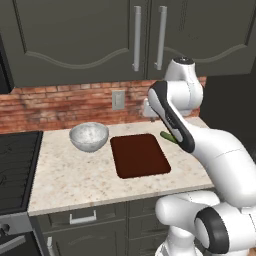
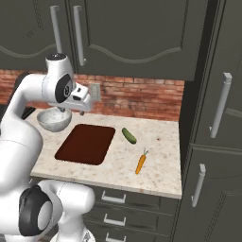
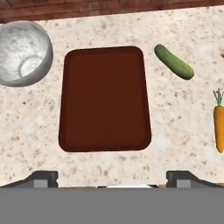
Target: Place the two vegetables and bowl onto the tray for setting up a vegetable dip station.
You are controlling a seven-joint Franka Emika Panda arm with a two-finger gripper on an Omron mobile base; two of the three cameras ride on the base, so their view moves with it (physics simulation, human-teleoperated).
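I see the gripper (image 3: 112, 177) spread wide, holding nothing, above the tray (image 3: 105, 98) on the speckled counter (image 3: 39, 131). Bowl (image 3: 22, 54) sits just beside one tray edge. Cucumber (image 3: 173, 61) and carrot (image 3: 218, 127) lie off the other, apart.

In the left base view the robot's forearm covers most of the cucumber (image 1: 167, 136), leaving just its left end showing to the right of the tray (image 1: 139, 155). In the right base view the arm hides the left part of the bowl (image 2: 54, 120), and the jaws cannot be made out there. In the hand view the bowl's left side and the carrot (image 3: 218, 127) on the right are clipped by the picture's edges, and the tabletop (image 3: 183, 113) runs off on both sides.
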